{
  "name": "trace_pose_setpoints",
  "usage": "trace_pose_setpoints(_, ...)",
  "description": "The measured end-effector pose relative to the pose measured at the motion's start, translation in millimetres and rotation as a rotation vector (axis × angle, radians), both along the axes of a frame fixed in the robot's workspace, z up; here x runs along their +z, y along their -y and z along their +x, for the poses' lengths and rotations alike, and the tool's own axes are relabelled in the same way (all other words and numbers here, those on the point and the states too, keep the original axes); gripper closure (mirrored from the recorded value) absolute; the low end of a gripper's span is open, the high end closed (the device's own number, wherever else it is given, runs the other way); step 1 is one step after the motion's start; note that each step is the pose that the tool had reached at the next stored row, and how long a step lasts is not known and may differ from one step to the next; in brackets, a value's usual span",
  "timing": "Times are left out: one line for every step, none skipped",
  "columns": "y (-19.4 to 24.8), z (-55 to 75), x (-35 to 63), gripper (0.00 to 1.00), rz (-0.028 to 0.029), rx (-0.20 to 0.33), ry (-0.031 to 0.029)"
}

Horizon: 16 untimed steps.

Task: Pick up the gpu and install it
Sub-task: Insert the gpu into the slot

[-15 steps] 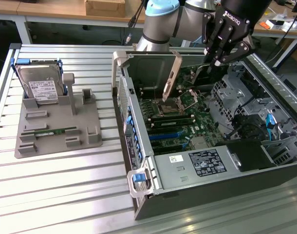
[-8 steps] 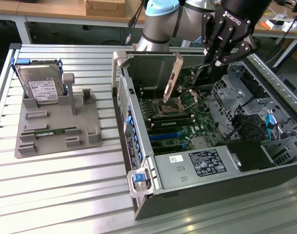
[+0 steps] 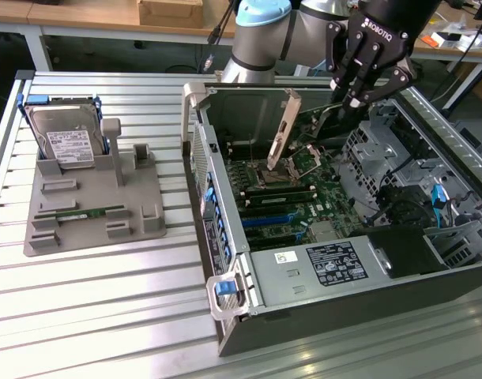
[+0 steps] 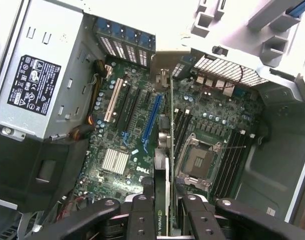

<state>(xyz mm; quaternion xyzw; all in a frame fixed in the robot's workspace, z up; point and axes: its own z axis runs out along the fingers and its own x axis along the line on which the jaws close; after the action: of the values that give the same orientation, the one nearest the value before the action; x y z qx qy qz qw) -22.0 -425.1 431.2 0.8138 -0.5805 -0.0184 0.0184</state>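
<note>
Gripper [image 4: 165,220] closed partway on the gpu [image 4: 163,175], card edge-on betw. its fingers, silver bracket [image 3: 287,130] at the end farthest from gripper; mobo [image 4: 125,135] w/ blue slot [image 4: 151,119] beneath gripper; hard drive [image 3: 67,144] well away, outside the case [image 3: 225,245].

In the exterior view the computer case [image 3: 225,237] is seen obliquely from above; its motherboard [image 4: 127,125], shared by both, is seen closely from the wrist, past the gripper [image 4: 165,215].

Bright even light; glare on table [image 3: 107,316] slats and gpu [image 3: 282,130] bracket, case [image 3: 344,312] interior shadowed
</note>
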Motion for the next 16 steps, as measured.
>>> trace_pose_setpoints(0.0,0.0,0.0,0.74,0.0,0.005,0.0)
trace_pose_setpoints(0.0,0.0,0.0,0.74,0.0,0.016,0.0)
trace_pose_setpoints(0.0,0.0,0.0,0.74,0.0,0.024,0.0)
trace_pose_setpoints(0.0,0.0,0.0,0.74,0.0,0.032,0.0)
trace_pose_setpoints(0.0,0.0,0.0,0.74,0.0,0.04,0.0)
trace_pose_setpoints(0.0,0.0,0.0,0.74,-0.0001,0.045,0.0)
trace_pose_setpoints(0.0,0.0,0.0,0.74,0.0,0.055,0.0)
trace_pose_setpoints(0.0,0.0,0.0,0.74,-0.0001,0.064,0.0)
trace_pose_setpoints(0.0,0.0,0.0,0.74,0.0,0.077,0.0)
trace_pose_setpoints(0.0,0.0,0.0,0.74,0.0,0.09,0.0)
trace_pose_setpoints(0.0,0.0,0.0,0.74,0.0,0.103,0.0)
trace_pose_setpoints(0.0,0.0,0.0,0.74,-0.0001,0.111,0.0)
trace_pose_setpoints(0.0,0.0,0.0,0.74,-0.0001,0.12,0.0)
trace_pose_setpoints(0.0,0.0,0.0,0.74,0.0,0.131,0.0)
trace_pose_setpoints(0.0,0.0,0.0,0.74,0.0,0.142,0.0)
trace_pose_setpoints(0.0,0.0,0.0,0.74,0.0,0.151,0.0)
